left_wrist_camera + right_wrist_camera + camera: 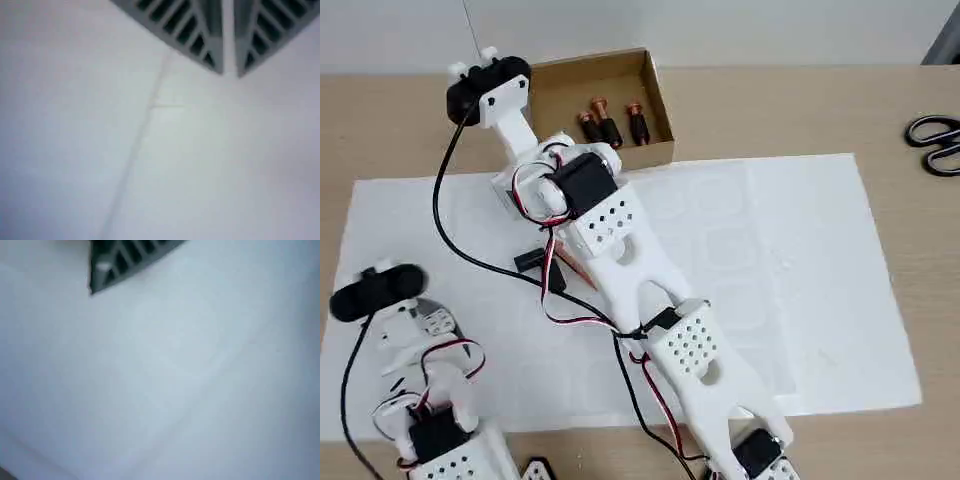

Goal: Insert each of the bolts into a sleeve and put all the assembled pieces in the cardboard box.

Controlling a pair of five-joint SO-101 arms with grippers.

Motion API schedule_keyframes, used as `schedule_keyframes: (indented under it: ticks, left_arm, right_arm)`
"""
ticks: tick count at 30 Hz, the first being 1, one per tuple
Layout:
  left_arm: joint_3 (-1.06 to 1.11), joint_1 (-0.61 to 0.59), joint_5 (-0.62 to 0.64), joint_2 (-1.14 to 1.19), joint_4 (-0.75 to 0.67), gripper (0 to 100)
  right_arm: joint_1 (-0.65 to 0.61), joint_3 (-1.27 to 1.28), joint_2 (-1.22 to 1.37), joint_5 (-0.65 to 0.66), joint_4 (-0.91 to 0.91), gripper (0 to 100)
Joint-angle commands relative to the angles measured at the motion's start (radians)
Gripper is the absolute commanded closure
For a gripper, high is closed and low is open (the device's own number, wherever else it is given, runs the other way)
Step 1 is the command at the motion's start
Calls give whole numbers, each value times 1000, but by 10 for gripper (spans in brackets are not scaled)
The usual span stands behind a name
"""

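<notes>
**A:** Standing by the counter (770, 110) right now. Three assembled pieces (605, 127) lie side by side in the cardboard box (661, 100) at the far edge, near its front wall. On the white sheet (770, 280) there are what look like two loose black sleeves (529, 261). A copper bolt (578, 270) lies just beside them, not joined to either. All are tucked right under the arm (685, 345) that's stretched out toward the box.

**B:** What are the grippers doing?

**A:** The left gripper (231, 74) is pressed together and empty, with just a thin slit between the jaws, hanging over bare sheet. The right gripper (97, 282) is trickier. I see one jaw at the edge of its wrist view, so I can't tell whether it's spread or closed. Nothing visibly in it.

**B:** So what goes wrong from here?

**A:** My guess is those last parts.
- The bolt is round and loose on smooth paper, so a nudge from a descending jaw could roll it away.
- The arm's dangling wires (551, 265) pass close to the sleeves, so a swing could drag them.
- If bolt and sleeve meet off-axis, the bolt jams at the mouth or pops out of the pinch.

The scissors (935, 143) sit well off to the side — no trouble there.
</notes>
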Motion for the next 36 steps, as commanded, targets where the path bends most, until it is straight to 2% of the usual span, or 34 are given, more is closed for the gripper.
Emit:
schedule_keyframes:
  ticks: [1, 6, 10, 18, 36]
  left_arm:
    - [-10, -18, 3, -12, 5, 994]
    - [-12, -15, 3, -12, 5, 994]
    - [-12, -14, 3, -12, 5, 994]
    - [-12, -14, 3, -12, 5, 994]
    - [-12, -14, 3, -12, 5, 994]
  right_arm:
    - [-7, 32, -12, 2, 12, 851]
    - [-16, 226, 10, -17, 13, 851]
    - [-36, 371, 2, -161, 13, 851]
    - [-59, 423, 10, -269, 13, 851]
    - [-108, 608, 8, -307, 13, 851]
